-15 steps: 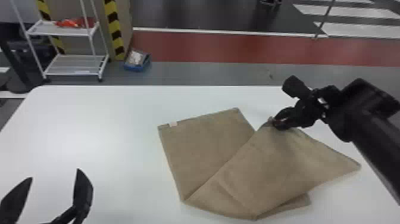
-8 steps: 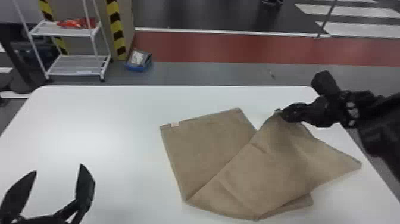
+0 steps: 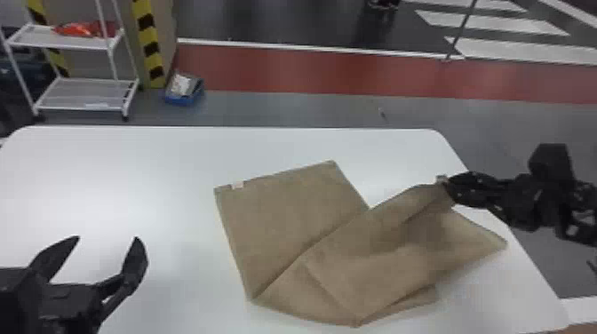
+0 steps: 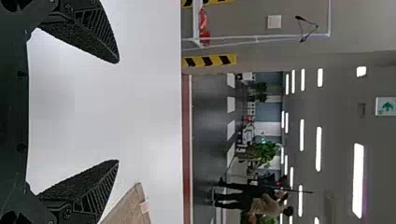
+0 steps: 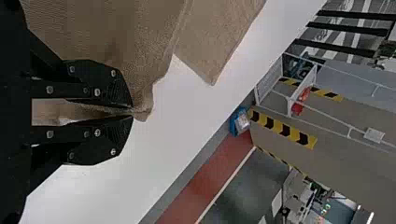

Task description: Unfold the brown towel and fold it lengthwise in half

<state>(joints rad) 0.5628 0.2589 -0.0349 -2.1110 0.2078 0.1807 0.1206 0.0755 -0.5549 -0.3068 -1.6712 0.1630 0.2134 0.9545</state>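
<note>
Unfolding step, I reckon: right end effector [image 5: 133,113] is pinching the towel [image 3: 288,213], mostly lying left of it. Left end effector [image 3: 108,240] is spread, empty. Next, ease that flap out flat.

Brown towel [image 3: 284,222] on a white table [image 3: 133,177]

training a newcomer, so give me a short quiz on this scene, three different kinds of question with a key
1. True or false: the black two-fingered right end effector is shut on the brown cloth towel.
2. How does the black two-fingered left end effector stand? A: open and empty. B: shut on the towel. C: shut and empty.
3. Fill in: the small rectangular fabric tag on the towel's far edge is ___.

Key: 1 true; 2 A; 3 white
</note>
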